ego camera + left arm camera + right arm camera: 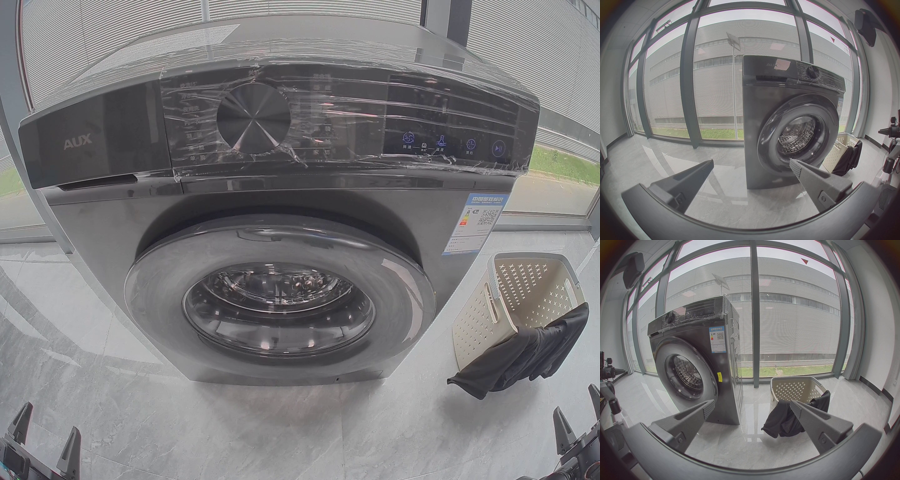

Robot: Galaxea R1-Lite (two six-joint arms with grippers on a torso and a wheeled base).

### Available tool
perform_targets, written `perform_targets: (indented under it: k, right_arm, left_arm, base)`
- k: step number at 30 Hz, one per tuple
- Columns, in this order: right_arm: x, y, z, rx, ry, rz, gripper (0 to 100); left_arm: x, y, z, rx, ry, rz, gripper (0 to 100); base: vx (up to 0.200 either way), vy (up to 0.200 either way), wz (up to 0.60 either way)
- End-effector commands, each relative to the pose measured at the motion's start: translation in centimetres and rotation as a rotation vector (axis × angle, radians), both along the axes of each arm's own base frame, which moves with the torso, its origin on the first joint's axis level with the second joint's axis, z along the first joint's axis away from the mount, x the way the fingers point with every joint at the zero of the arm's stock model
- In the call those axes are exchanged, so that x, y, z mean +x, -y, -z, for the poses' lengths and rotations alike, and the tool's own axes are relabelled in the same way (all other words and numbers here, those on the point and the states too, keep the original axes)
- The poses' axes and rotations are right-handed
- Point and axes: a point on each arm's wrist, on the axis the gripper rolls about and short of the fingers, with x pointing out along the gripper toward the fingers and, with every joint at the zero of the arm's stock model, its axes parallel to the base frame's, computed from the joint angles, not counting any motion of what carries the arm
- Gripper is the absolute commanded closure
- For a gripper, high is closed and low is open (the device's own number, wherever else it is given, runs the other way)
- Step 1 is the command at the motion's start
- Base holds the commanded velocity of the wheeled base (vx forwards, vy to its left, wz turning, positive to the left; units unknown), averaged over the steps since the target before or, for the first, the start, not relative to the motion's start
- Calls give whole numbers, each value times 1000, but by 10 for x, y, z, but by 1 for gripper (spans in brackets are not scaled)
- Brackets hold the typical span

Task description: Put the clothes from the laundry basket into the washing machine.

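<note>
Head view: you've got the washing machine (100, 250) dead ahead. Its round door (279, 300) is shut and the drum is visible through the glass. The dial (253, 117) sits in a film-wrapped control panel (437, 125) on top. The laundry basket (494, 306) is on the floor (250, 431) just beside the machine, on your robot's right. A dark garment (519, 359) hangs over the basket's near rim, part inside and the rest trailing down to the floor. The left gripper (49, 431) is low at the left edge and the right gripper (576, 412) is low at the right edge. Both are well apart from the machine and basket.

Left wrist view: the left claw is spread wide, with nothing between its fingers (690, 178). The machine is ahead of it, door closed. The basket and garment are past the machine's far side.

Right wrist view: the right claw is also wide open and empty. The basket stands upright in front of the windows (793, 318). The garment is draped over the rim facing the gripper, lower end on the floor. The machine is next to the basket, with a narrow strip of floor between them.
</note>
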Motion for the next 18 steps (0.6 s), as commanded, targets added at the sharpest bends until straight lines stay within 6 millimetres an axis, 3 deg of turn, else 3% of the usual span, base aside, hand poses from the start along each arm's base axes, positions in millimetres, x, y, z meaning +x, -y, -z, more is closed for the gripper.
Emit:
perform_targets:
  k: [1, 12, 18]
  right_arm:
    - [1, 0, 3, 0, -11, -1, 0]
    - [1, 0, 3, 0, -13, -1, 0]
    - [1, 0, 3, 0, -11, -1, 0]
  left_arm:
    - [0, 0, 5, 2, -1, -1, 0]
    - [0, 0, 5, -9, -1, 1, 0]
    - [0, 0, 5, -18, -3, 4, 0]
  base:
    - [0, 0, 0]
    - [0, 0, 0]
    - [200, 0, 0]
